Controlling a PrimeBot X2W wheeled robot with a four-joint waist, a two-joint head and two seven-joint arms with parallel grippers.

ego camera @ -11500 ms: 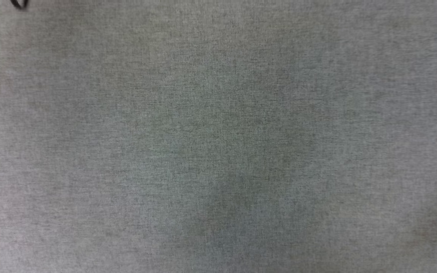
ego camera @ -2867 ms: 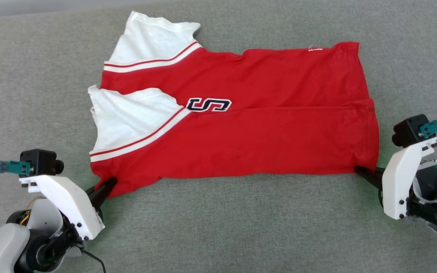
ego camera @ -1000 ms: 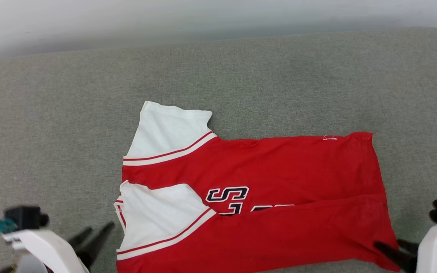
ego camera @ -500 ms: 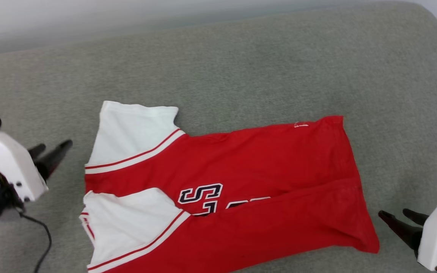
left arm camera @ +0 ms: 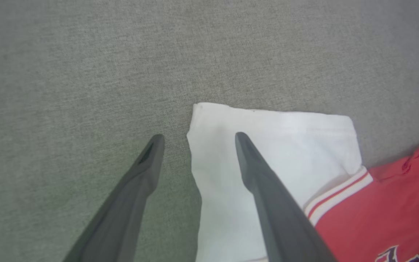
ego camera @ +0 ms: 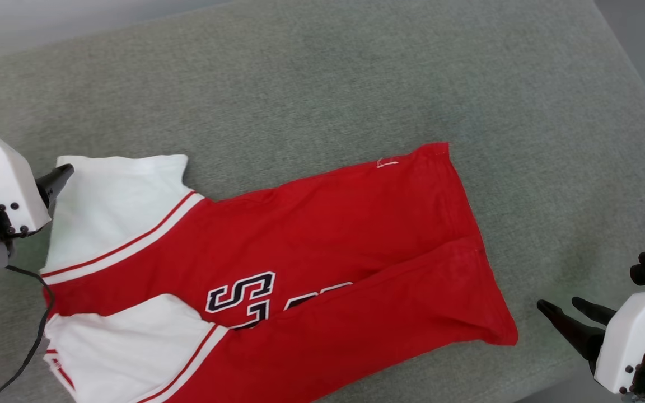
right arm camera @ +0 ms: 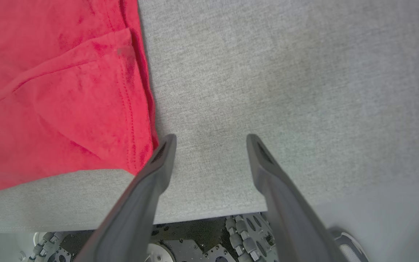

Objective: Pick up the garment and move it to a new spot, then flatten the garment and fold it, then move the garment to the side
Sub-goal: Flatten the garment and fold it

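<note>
The garment point(ego camera: 322, 240) lies flat on the grey fabric counter point(ego camera: 356, 84). Its near side is folded over the dark lettering, with the white sleeves toward our left and the red hem toward our right. Our left gripper point(left arm camera: 199, 135) has its fingers spread wide and empty, one above the far sleeve's corner and one above bare counter. Our right gripper point(ego camera: 560, 303) is spread and empty too, just beside the hem's near corner.

You see the garment point(ego camera: 356, 235) as soft, matt cloth. The cushion point(ego camera: 356, 84) is coarse, matt grey weave. The right gripper point(right arm camera: 211, 138) has smooth, dull dark fingers point(right arm camera: 140, 203) and a smooth white plastic shell point(ego camera: 633, 336).
</note>
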